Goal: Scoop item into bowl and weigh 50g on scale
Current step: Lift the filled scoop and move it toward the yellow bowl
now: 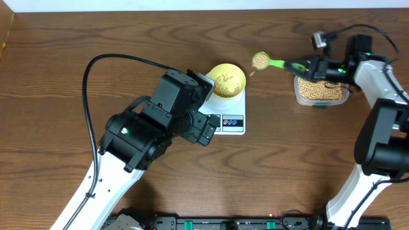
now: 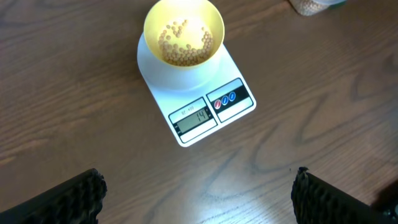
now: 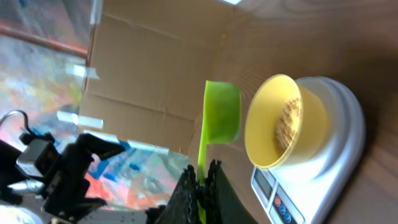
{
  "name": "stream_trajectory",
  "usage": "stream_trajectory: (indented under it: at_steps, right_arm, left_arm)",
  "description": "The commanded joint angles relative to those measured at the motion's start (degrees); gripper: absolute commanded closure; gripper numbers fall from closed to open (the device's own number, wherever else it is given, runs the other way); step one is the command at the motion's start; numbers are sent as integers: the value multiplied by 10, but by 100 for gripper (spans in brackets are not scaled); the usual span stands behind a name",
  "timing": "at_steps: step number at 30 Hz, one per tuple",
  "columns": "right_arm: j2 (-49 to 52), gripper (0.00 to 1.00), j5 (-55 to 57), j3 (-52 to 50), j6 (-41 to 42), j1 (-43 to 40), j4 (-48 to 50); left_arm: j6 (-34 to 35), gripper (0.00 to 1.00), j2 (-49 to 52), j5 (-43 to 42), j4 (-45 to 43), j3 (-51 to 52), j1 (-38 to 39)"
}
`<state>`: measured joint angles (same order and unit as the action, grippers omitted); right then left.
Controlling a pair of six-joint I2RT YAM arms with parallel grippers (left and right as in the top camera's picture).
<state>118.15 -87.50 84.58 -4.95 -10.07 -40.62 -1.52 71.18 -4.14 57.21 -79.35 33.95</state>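
Clamping the handle of the green scoop (image 1: pixel 262 61), the right claw (image 1: pixel 299 66) holds a load of beans (image 1: pixel 259 59) in the air between the clear tub (image 1: pixel 296 91) and the yellow bowl (image 2: pixel 151 31), near the bowl's rim. The bowl sits on the scale (image 2: pixel 239 99), whose display (image 2: pixel 194 117) reads 14. This looks like mid-transfer. Next, the scoop needs to come over the bowl and tip gently, and more loads seem needed. The left claw (image 2: pixel 198 186) hovers above the worktop (image 1: pixel 64 38), fingers apart and empty.
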Motion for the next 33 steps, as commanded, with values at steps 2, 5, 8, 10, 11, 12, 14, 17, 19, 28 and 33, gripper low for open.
stream_trajectory:
  at_steps: [2,5,8,10,11,12,14,17,19,28,33]
  right_arm:
    - [4,99,-20,2,187,39,133]
    - [4,99,-20,2,294,62,259]
    - [4,99,-20,2,381,82,369]
    - [4,99,-20,2,420,92,424]
    - [4,99,-20,2,430,96,439]
    - [4,99,-20,2,439,99,452]
    - [4,99,-20,2,441,102,460]
    - [4,99,-20,2,441,101,460]
    - [4,99,-20,2,436,101,461]
    - [4,99,-9,1,405,102,460]
    - [4,99,40,1,404,102,436]
  left_arm:
    - [-4,2,-1,7,2,-14,-1]
    - [-4,2,-1,7,2,-14,-1]
    - [-4,2,-1,7,2,-14,-1]
    - [-4,2,-1,7,2,-14,-1]
    - [-4,2,-1,7,2,-14,-1]
    - [-4,2,-1,7,2,-14,-1]
    - [-4,2,-1,7,2,-14,-1]
    - [-4,2,-1,7,2,-14,-1]
    - [-4,2,-1,7,2,-14,-1]
    - [-4,2,-1,7,2,-14,-1]
    - [-4,2,-1,7,2,-14,-1]
